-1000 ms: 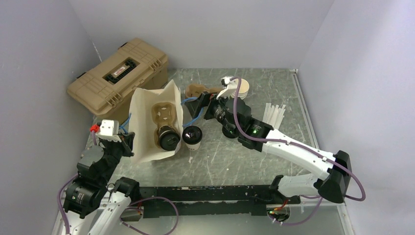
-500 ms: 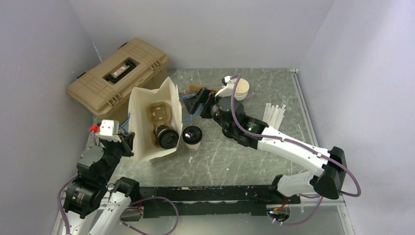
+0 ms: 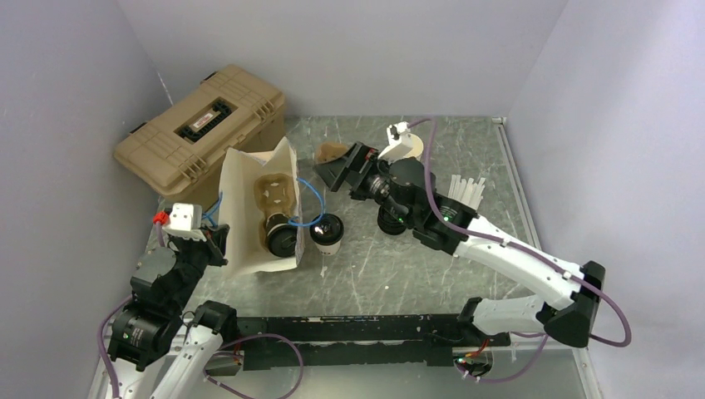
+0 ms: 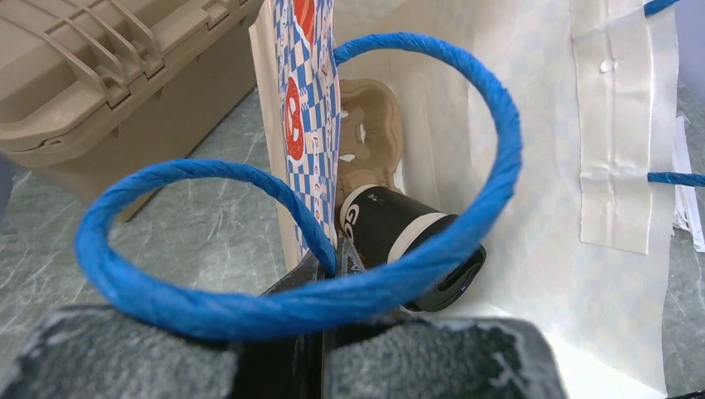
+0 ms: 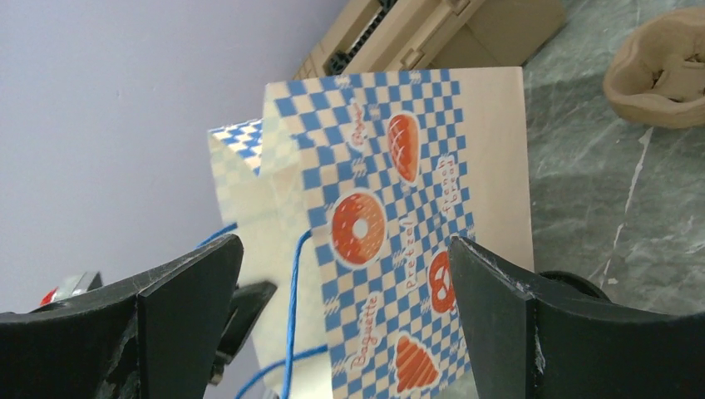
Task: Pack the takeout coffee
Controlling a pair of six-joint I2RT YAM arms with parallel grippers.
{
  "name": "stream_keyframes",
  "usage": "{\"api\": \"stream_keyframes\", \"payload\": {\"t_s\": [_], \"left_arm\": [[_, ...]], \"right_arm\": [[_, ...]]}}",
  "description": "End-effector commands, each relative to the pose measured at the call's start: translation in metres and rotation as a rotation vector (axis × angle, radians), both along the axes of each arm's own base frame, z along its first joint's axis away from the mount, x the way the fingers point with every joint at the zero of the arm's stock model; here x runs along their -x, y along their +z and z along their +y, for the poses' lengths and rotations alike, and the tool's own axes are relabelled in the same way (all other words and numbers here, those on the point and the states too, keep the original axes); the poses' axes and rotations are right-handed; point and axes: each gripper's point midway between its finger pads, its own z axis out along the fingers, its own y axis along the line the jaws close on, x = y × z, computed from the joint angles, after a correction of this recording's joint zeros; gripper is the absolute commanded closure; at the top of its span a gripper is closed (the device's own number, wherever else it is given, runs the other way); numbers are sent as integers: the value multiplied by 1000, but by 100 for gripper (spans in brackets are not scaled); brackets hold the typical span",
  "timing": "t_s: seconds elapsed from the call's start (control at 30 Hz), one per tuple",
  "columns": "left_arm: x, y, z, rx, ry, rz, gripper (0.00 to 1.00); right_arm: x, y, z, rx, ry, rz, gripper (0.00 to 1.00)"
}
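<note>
top view: the paper bag (image 3: 249, 187) is my landmark. it lies open with its mouth facing up toward the camera, and my left gripper (image 3: 214, 243) is at its near left edge. a dark lidded cup (image 3: 281, 241) already sits inside the bag, at the near end of a cardboard carrier (image 3: 273, 193). the takeout coffee (image 3: 327, 233) stands upright on the table just to the right of the bag, touching nothing of mine. my right gripper (image 3: 341, 169) hovers to the right of the bag and beyond the coffee, with nothing between its fingers. i judge the job about half done: one cup is packed, and this coffee is not yet grasped or moved into the bag.

left wrist view: my left gripper (image 4: 326, 274) is closed on the bag's printed wall at the root of a blue handle loop (image 4: 465, 241). only this view shows that pinch, and it also looks inside the bag, where the dark cup (image 4: 399, 237) lies tilted against the carrier (image 4: 370, 125). the takeout coffee is out of sight here.

right wrist view: my right gripper (image 5: 342, 249) is spread wide and empty, aimed at the bag's checked outer face (image 5: 391, 166). only here is the printed outside plain, and a dark rim low at the bag's right is probably the coffee's lid.
</note>
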Motion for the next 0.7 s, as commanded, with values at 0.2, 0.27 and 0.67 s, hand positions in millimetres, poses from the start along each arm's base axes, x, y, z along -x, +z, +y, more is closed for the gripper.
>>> {"api": "stream_keyframes", "payload": {"t_s": [0.2,0.27,0.67], "left_arm": [[1,17,7,5,34,-55,100],[1,17,8,7,38,-55,100],[4,21,10,15,44,-79,100]], "right_arm": [[21,1,-82,184,-109,-96,1],[21,-13,-92,274,-124,-99,1],[27,-117,-51,538,96,36,2]]}}
